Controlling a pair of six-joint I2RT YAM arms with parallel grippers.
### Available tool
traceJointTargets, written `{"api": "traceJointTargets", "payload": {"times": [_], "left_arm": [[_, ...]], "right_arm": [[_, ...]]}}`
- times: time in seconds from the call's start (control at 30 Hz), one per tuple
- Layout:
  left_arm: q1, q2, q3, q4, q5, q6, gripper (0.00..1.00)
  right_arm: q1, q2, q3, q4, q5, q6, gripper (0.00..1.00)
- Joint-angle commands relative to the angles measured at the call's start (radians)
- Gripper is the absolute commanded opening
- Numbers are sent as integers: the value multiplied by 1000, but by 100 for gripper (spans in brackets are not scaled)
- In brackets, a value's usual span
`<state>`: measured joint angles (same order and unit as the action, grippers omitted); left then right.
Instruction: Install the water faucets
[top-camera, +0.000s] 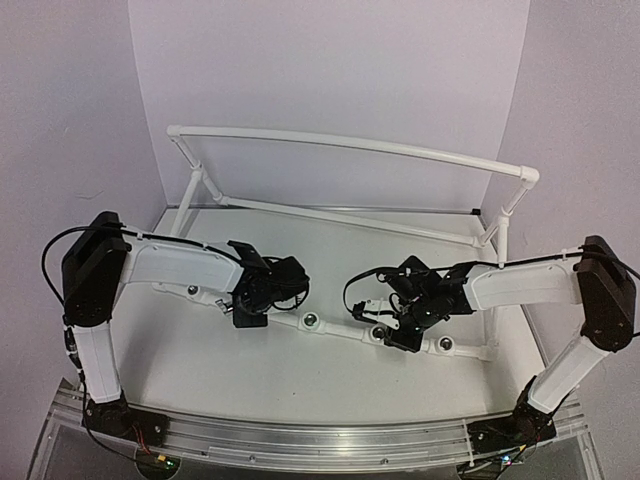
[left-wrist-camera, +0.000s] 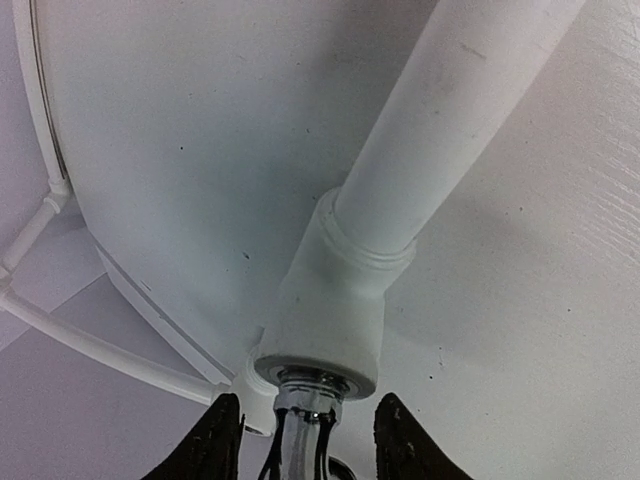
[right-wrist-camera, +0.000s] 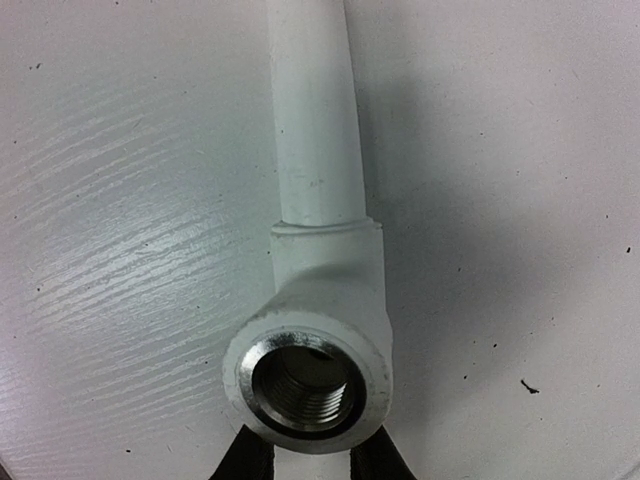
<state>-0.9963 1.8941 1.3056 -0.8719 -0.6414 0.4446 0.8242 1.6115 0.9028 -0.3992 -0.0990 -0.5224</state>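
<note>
The water faucet (left-wrist-camera: 303, 398) is sitting in the second socket from the left along the front of the white pipe frame (left-wrist-camera: 450, 120), with the left gripper (left-wrist-camera: 308, 440) standing released, its jaws clear on either side. The right gripper (right-wrist-camera: 312, 462) is hovering by a bare threaded socket (right-wrist-camera: 305, 380); I cannot tell its grip.

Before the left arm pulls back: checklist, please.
1. Stem of faucet inside left socket: ok.
2. Screwed fully home: cannot tell, joint partly hidden.
3. Fingers of left tool clear of faucet, gap each side: ok.
4. Threads of right socket bare, unobstructed: ok.
5. Next faucet in right tool: no, none in view.
</note>
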Motion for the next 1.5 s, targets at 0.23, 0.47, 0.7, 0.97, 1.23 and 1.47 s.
{"api": "traceJointTargets", "payload": {"times": [0.23, 0.47, 0.7, 0.97, 1.23, 1.47], "left_arm": [[1, 14, 136, -127, -31, -99, 66], [1, -35, 271, -213, -88, -243, 98], [4, -98, 395, -312, 31, -468, 100], [47, -334, 247, -177, 292, -767, 100], [169, -532, 51, -86, 440, -964, 100], [342, -674, -141, 32, 617, -1059, 100]], "right_arm": [[6, 18, -28, -40, -56, 16, 24], [6, 22, -24, -42, -59, 18, 27], [7, 12, -22, -44, -66, 20, 41], [6, -4, 10, -43, -56, 25, 62], [5, -65, 166, -89, -11, 37, 86], [5, -71, 436, -194, 18, -25, 98]]}}
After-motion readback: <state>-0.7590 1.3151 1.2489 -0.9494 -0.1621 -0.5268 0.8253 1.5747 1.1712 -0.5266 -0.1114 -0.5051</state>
